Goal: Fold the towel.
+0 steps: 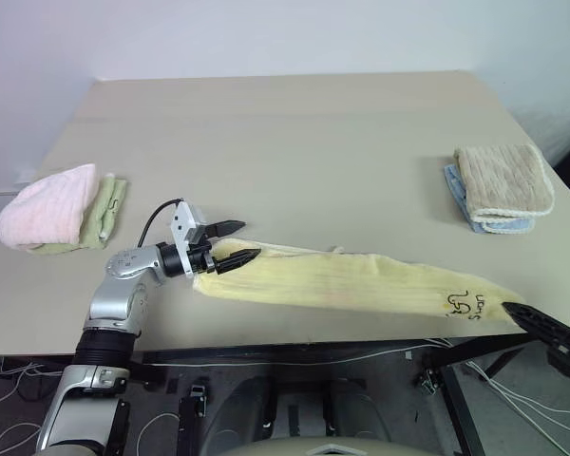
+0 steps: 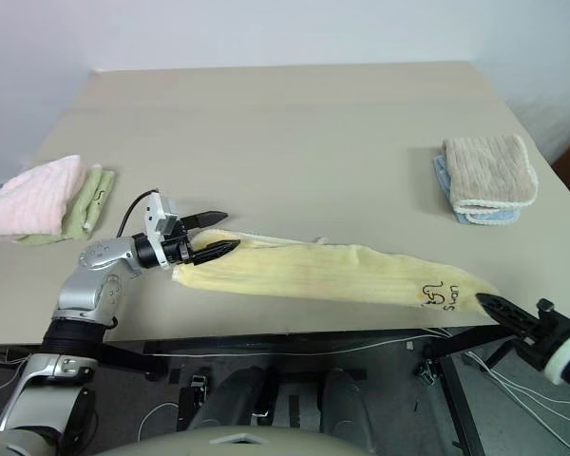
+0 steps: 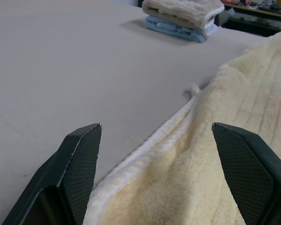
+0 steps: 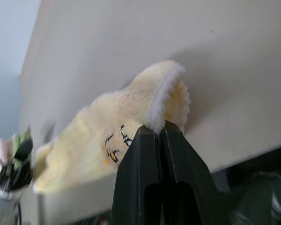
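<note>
Towel [image 1: 361, 282] lies stretched along table [image 1: 294, 142] front edge. Right gripper [image 4: 160, 129] jaws shut, pinching logo-end hem by front right corner. Left gripper [image 1: 236, 244] jaws wide open, straddling the other end, no grip yet. Judgement: close left on both layers before lifting, keep tension even w/ right, so fold lands square.

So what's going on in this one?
A humanoid robot is working on a long pale yellow towel stretched along the near edge of the table. Its right end effector is shut on the towel's logo end at the table edge. The left end effector is open at the other end, one finger over the cloth, not gripping. No fold across its length is made yet. Other folded towels sit at both sides of the table.
</note>
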Available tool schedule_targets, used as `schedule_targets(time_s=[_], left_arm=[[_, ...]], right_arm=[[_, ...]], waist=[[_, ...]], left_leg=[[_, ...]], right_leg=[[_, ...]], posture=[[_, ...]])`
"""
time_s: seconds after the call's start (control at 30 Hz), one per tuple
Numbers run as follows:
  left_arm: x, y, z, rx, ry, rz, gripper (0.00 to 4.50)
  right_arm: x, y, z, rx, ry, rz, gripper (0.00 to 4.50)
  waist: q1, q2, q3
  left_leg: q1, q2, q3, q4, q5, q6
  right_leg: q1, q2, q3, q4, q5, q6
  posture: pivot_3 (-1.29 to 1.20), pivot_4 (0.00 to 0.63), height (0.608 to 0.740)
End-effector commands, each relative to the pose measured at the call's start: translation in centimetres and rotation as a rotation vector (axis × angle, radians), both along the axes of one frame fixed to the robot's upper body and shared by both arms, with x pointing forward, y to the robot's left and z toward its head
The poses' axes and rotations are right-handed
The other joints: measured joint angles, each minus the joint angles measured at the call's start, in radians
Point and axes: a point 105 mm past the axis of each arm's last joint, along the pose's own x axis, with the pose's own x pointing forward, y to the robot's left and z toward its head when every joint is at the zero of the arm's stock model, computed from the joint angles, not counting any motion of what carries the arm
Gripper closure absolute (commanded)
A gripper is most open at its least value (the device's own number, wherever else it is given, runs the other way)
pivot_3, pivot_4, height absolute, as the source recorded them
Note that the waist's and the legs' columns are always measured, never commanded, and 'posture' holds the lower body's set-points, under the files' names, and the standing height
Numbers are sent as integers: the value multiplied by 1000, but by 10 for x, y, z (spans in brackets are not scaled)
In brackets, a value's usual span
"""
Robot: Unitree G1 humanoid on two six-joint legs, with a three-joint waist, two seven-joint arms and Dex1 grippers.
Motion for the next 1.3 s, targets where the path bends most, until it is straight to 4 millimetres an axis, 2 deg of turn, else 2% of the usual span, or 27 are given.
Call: schedule_targets(time_s=[0.03, 0.2, 0.43, 0.5, 0.6, 0.67, 0.73, 0.8, 0.87, 1.0, 1.07, 1.3], left_arm=[[3, -2, 9, 1, -46, -12, 538], [3, -3, 9, 2, -50, -19, 538], [5, -1, 11, 9, -56, -22, 538], [5, 0, 11, 16, -58, -21, 538], [5, 0, 11, 27, -61, -23, 538], [5, 0, 11, 24, -61, -21, 538], [5, 0, 11, 22, -61, -20, 538], [5, 0, 12, 23, -64, -19, 538], [4, 0, 12, 24, -66, -17, 538], [3, 1, 12, 26, -71, -9, 538], [3, 1, 12, 26, -72, -7, 538], [-4, 5, 9, 37, -69, 9, 538]], right_arm=[[0, -19, 5, -45, -15, -45, 4477], [11, -17, 13, -68, -64, -4, 4477], [26, 14, 49, -161, -216, 203, 4477], [30, 40, 73, -194, -306, 366, 4477], [31, 65, 87, -217, -363, 512, 4477], [34, 87, 88, -226, -372, 627, 4477], [34, 95, 87, -231, -371, 671, 4477], [38, 122, 67, -261, -324, 797, 4477], [40, 137, 56, -282, -303, 868, 4477], [63, 144, 42, -278, -295, 822, 4477], [67, 144, 40, -271, -292, 817, 4477], [74, 177, 32, -272, -318, 908, 4477]], waist=[[0, 0, 0], [1, 0, 0], [1, 0, 0], [1, 1, 0], [0, 1, 1], [1, 1, 0], [3, 1, 1], [2, 1, 1], [0, 1, 1], [1, 0, 1], [4, 1, 1], [0, 1, 1]], left_leg=[[0, 0, 0, 0, 0, 0], [0, 0, 0, 0, 0, 0], [0, 0, 0, 0, 0, 0], [0, 0, 0, 0, 0, 0], [-1, 0, 0, 1, 0, 0], [0, 1, -1, 2, 0, 0], [-1, 1, -1, 2, 0, 0], [-2, 1, -1, 2, 0, 1], [-2, 1, 0, 3, -1, 1], [-2, 1, 0, 4, -1, 0], [-2, 1, 0, 4, -2, 0], [-3, 1, 0, 3, -2, 0]], right_leg=[[0, 0, 0, -1, 0, 0], [0, 0, 0, -1, 0, 0], [0, 0, -1, -1, 0, 0], [0, 0, -1, -1, 0, 0], [0, 0, -1, -1, 0, 0], [1, 1, -3, -1, 0, 0], [1, 0, -3, -2, 0, 0], [1, 0, -3, -3, 0, 0], [0, 0, -3, -3, 0, 0], [0, 0, -3, -2, 0, 0], [1, 0, -3, -2, 0, 0], [-2, 1, -2, -1, 1, 0]], posture=[[0, 150, 740], [0, 150, 740], [0, 150, 740], [0, 150, 740], [0, 150, 740], [0, 150, 740], [0, 150, 740], [0, 150, 740], [0, 150, 740], [0, 150, 740], [0, 150, 740], [0, 150, 740]])
